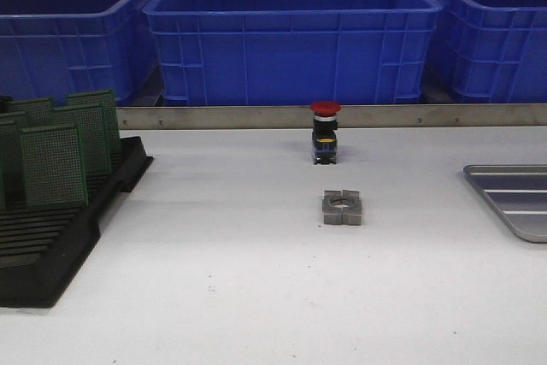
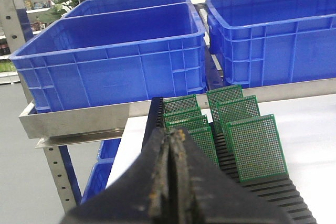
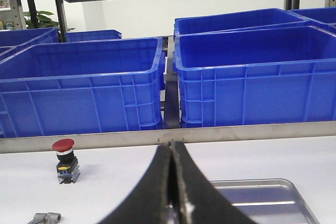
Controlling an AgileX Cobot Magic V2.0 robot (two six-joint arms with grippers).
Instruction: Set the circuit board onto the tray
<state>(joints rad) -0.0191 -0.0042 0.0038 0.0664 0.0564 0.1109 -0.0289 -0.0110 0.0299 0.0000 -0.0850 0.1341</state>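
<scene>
Several green perforated circuit boards stand upright in a black slotted rack at the table's left. The silver-grey tray lies at the right edge, with nothing on the part that shows. My left gripper is shut with nothing in it, hanging just short of the rack's boards. My right gripper is also shut and holds nothing, near the tray's left side. Neither arm shows in the front view.
A red-capped push button stands at the table's middle back, with a grey metal ring block in front of it. Big blue crates line a shelf behind a steel rail.
</scene>
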